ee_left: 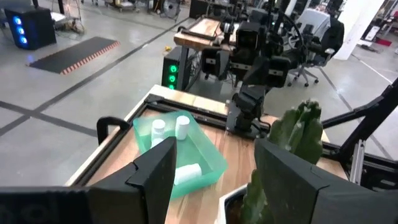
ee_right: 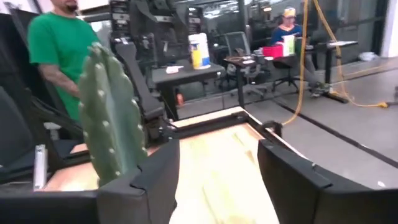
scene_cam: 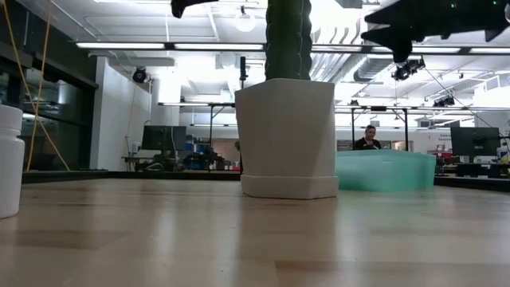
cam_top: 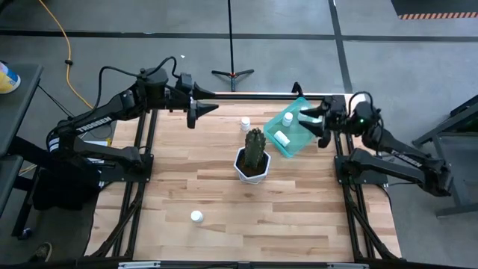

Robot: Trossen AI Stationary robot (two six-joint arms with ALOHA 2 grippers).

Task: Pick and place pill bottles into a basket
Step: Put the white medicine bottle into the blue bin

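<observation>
The teal basket (cam_top: 293,146) sits at the table's far right and holds three white pill bottles: two upright (ee_left: 160,127) (ee_left: 182,126) and one lying down (ee_left: 186,173). One more pill bottle (cam_top: 245,123) stands on the table just left of the basket. Another (cam_top: 196,217) stands near the front edge and shows large at the left of the low view (scene_cam: 8,159). My right gripper (cam_top: 308,122) hovers open and level over the basket's right side. My left gripper (cam_top: 198,112) waits open, held high at the far left. Neither has anything between its fingers.
A white faceted pot with a green cactus (cam_top: 252,161) stands mid-table, just in front of the basket; in the low view it hides part of the basket (scene_cam: 382,170). Bare wood lies left of and in front of the pot. People show in the room beyond.
</observation>
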